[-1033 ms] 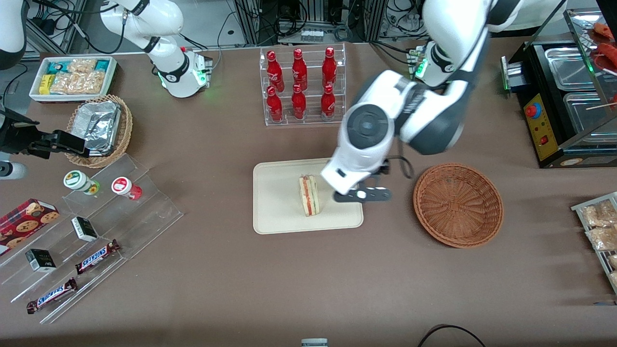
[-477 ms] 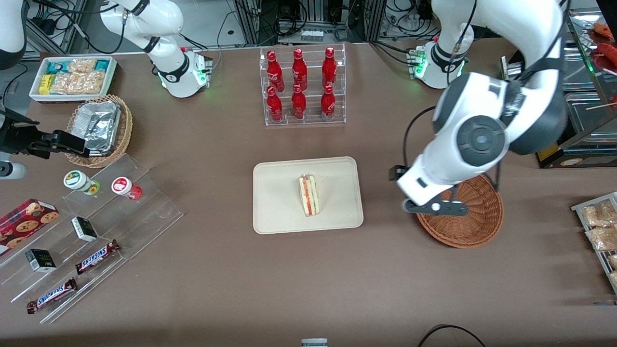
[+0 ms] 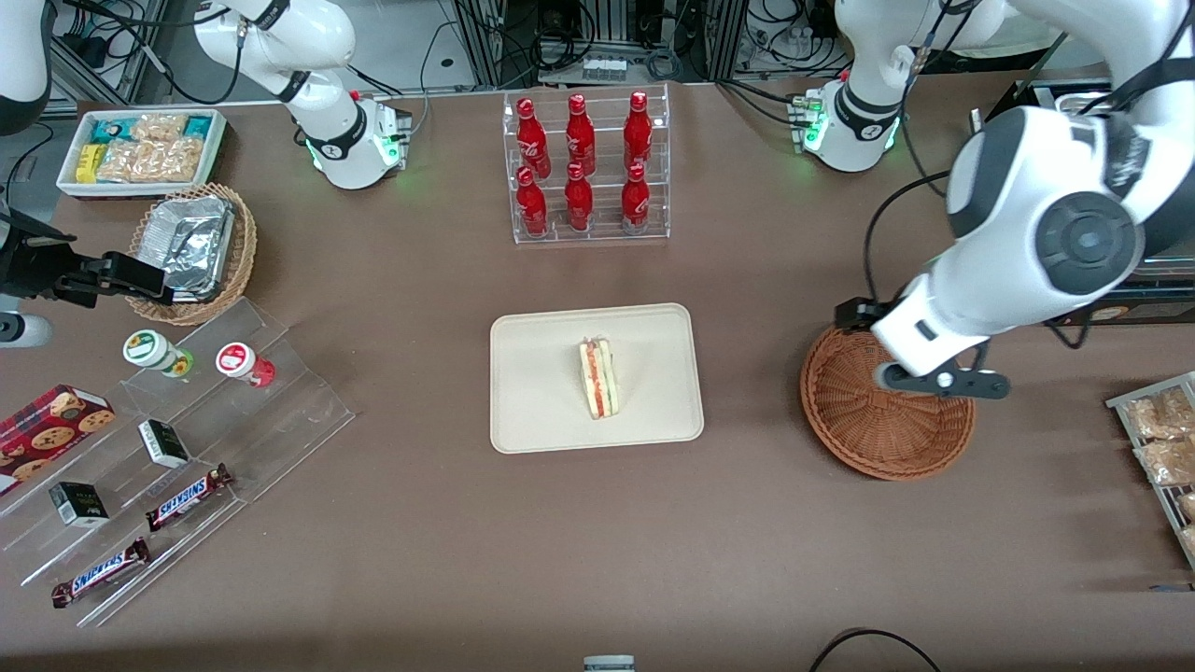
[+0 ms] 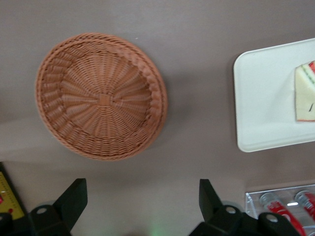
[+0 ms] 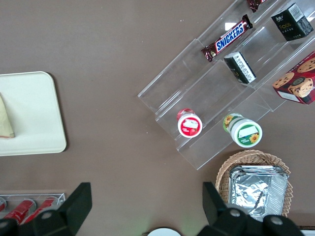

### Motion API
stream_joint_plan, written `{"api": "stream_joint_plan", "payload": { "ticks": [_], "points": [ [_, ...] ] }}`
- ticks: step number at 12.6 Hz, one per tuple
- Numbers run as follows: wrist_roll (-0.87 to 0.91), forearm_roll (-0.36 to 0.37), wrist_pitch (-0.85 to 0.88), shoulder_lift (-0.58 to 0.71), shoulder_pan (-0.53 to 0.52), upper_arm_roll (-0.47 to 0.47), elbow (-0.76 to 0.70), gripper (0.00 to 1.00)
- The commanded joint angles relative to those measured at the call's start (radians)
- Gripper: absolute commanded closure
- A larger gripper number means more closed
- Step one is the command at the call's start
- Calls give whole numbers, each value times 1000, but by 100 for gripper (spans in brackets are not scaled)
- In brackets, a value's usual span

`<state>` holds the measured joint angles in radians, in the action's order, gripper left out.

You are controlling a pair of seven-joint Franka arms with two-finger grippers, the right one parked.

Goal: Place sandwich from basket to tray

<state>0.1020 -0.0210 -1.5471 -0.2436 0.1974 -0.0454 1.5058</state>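
Note:
The sandwich [image 3: 597, 378] stands on its edge near the middle of the cream tray [image 3: 541, 392], its red and green filling facing up. The reddish-brown wicker basket [image 3: 878, 429] sits beside the tray toward the working arm's end of the table, with nothing in it. My gripper [image 3: 938, 381] hangs above the part of the basket farther from the front camera. In the left wrist view the gripper [image 4: 141, 189] is open and holds nothing, well above the table, with the basket [image 4: 101, 96], tray [image 4: 261, 98] and sandwich [image 4: 305, 93] all in sight.
A clear rack of red bottles [image 3: 583, 168] stands farther from the front camera than the tray. A stepped acrylic shelf of snacks [image 3: 187, 439], a foil-lined tan basket [image 3: 191, 247] and a white bin [image 3: 140, 149] lie toward the parked arm's end. A black appliance [image 3: 1092, 187] stands near the basket.
My gripper has left the tray, where it stood beside the sandwich, and swung toward the working arm's end to above the basket. The sandwich has stayed on the tray.

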Motion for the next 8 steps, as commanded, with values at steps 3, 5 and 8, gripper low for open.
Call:
{"api": "stream_joint_plan", "payload": {
  "ticks": [3,5,8],
  "points": [
    [-70,-7,21,115,-76,-7,77,0],
    [-82,3,47,141,-96,-2,77,0],
    [-96,4,83,191,-137,-10,97,0]
  ]
}}
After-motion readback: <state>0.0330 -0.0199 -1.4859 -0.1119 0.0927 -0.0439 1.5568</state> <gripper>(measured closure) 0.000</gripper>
